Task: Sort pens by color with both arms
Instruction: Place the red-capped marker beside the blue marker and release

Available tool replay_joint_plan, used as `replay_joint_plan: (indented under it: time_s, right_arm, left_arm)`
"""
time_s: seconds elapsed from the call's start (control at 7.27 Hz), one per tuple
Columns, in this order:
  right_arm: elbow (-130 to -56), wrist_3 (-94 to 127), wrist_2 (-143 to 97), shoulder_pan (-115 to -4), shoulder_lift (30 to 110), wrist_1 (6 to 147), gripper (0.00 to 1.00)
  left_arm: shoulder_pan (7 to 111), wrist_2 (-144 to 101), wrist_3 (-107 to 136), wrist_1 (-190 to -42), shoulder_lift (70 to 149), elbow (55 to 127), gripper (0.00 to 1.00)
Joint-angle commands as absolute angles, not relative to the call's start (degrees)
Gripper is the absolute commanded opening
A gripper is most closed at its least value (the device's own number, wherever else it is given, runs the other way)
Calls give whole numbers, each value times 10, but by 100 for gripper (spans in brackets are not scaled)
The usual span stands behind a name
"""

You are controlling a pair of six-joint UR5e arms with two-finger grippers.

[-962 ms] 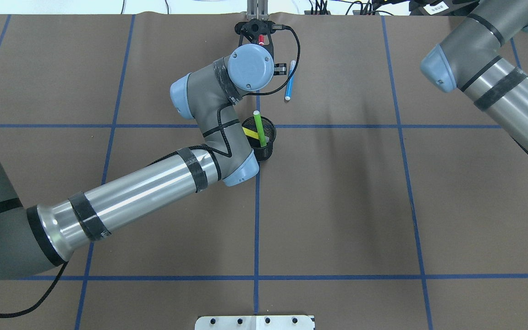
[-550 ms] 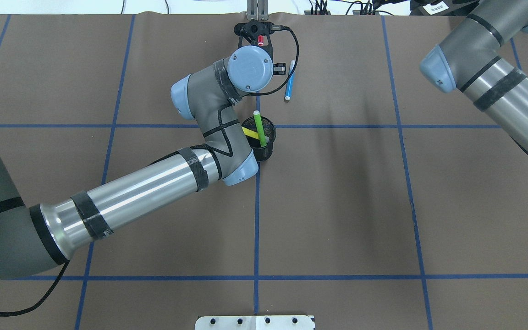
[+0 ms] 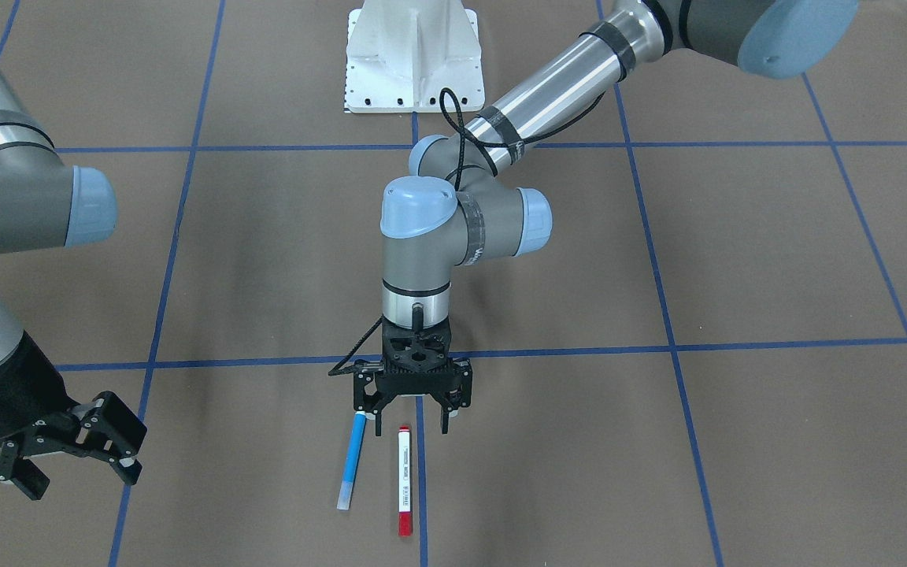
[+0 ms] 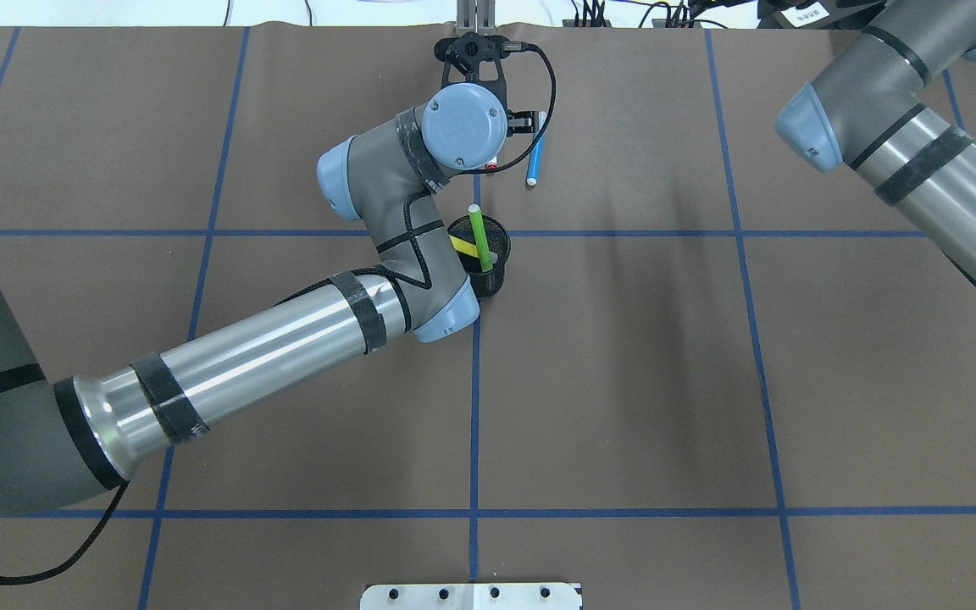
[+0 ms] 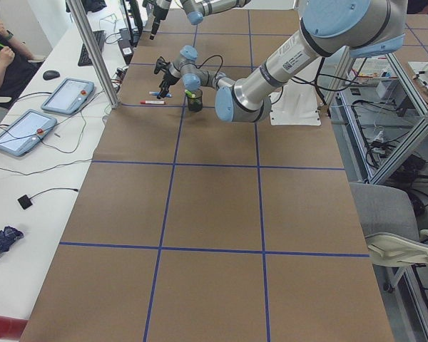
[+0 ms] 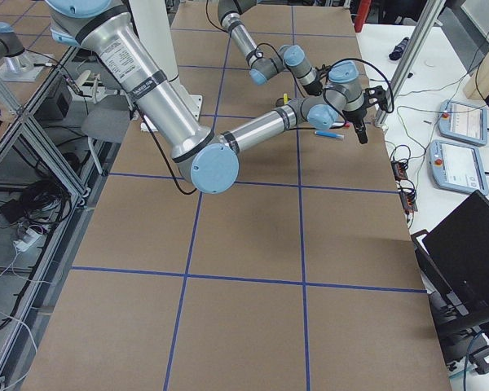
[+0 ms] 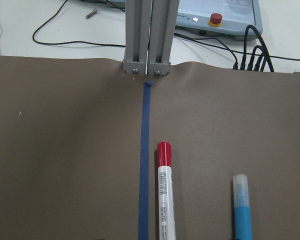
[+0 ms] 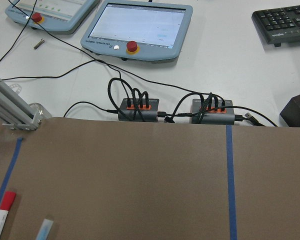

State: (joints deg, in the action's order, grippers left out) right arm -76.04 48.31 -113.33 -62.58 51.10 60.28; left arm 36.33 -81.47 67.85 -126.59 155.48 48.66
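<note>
Exterior front-facing: left pincer (image 3: 413, 417), fingers spread, empty, over one end of white-barrelled red-ended pen (image 3: 404, 480). Pen flat on worktop (image 3: 737, 441); blue pen (image 3: 351, 461) just beside it. Right pincer (image 3: 75, 468), spread, empty, well apart. Overhead exterior: green pen (image 4: 479, 237) and yellow pen (image 4: 464, 247) leaning in black mesh cup (image 4: 495, 280).

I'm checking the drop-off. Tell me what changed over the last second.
The left gripper let go of the red-ended pen, which now lies flat beside the blue pen. The blue pen, the green pen and yellow pen in the cup, and the right arm stayed put.
</note>
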Motion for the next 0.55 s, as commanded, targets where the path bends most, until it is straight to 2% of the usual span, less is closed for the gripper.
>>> replay_joint_plan:
  time_s: [0.0,0.41]
  right_arm:
    - [-759,489,-1133,-625,518,569,100]
    - [-759,583,-1109,-595,526,481,100]
  left_arm:
    - [408,-886,672,-1258,1553,521,99]
    - [488,-1008,622,-1213,1543,538,99]
